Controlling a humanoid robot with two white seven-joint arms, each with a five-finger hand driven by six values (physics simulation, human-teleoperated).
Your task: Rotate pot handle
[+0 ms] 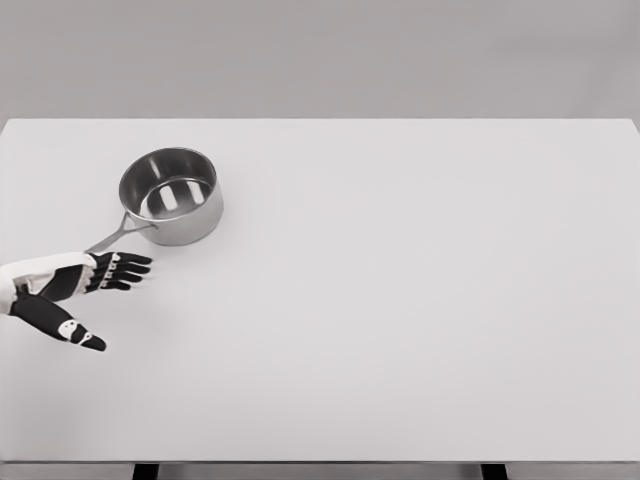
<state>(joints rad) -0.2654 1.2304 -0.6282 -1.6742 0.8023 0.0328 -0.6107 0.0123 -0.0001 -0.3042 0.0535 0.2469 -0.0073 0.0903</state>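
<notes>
Standing near the white table's [400, 330] far-left corner, the shiny round steel pot [172, 195] points its thin metal handle [112, 238] toward the near-left; the left hand [72, 290], fingers spread and empty, waits just beside the handle's tip.

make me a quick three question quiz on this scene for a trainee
1. True or false: the left robot hand is gripping the handle of the pot.
2. Which way does the handle point from the pot? A) toward the table's far edge B) toward the lower left, at the robot hand C) to the right
3. Fill in: the pot stands upright on the table and is ____ inside.

Key
1. False: the fingers are spread and hold nothing; the hand sits just below the handle's tip.
2. B
3. empty
</notes>
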